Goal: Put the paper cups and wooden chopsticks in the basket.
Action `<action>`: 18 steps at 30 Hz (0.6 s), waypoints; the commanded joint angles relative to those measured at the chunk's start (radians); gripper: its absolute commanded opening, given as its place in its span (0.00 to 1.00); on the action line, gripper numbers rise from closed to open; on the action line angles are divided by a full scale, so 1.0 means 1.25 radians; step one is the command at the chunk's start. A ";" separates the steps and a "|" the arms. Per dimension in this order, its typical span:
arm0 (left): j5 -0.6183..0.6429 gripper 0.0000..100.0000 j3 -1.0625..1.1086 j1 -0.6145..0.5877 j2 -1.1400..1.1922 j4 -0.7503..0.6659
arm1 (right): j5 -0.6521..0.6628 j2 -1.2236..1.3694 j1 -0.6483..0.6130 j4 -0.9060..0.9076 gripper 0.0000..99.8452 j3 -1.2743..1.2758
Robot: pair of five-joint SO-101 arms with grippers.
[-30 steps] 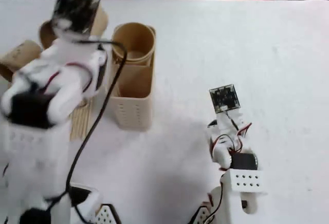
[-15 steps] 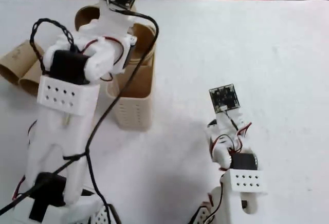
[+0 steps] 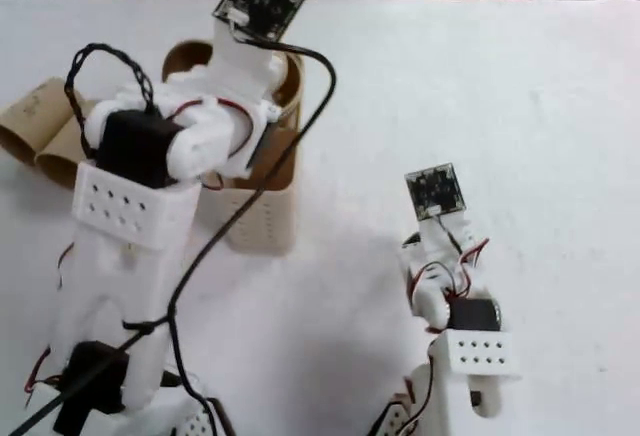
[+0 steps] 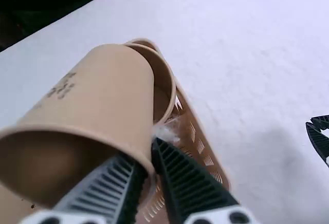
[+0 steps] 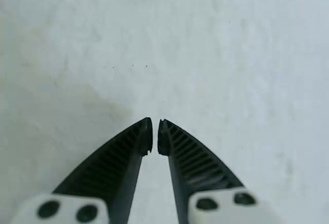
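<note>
Tan paper cup [image 4: 92, 111] pinched by the left gripper [image 4: 149, 152] — basket [image 3: 262, 218] beneath mostly hidden. Two more cups [image 3: 38, 121] lie upper left; right gripper [image 5: 154, 131] pressed together.

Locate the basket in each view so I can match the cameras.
High view: basket left of centre, mostly under the left arm.
Left wrist view: basket, its slotted wall just beyond the left claw, below the held paper cup.
Right wrist view: right claw over the white table.
Shared landmark, high and left wrist views: the standing cup inside the basket.
</note>
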 commanded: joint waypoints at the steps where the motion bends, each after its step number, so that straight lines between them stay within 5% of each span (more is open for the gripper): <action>1: -0.010 0.03 0.005 -0.004 -0.033 0.004 | -0.001 -0.012 -0.003 -0.009 0.04 -0.033; 18: -0.011 0.17 -0.004 -0.017 -0.040 -0.079 | 0.000 -0.012 -0.004 -0.008 0.04 -0.033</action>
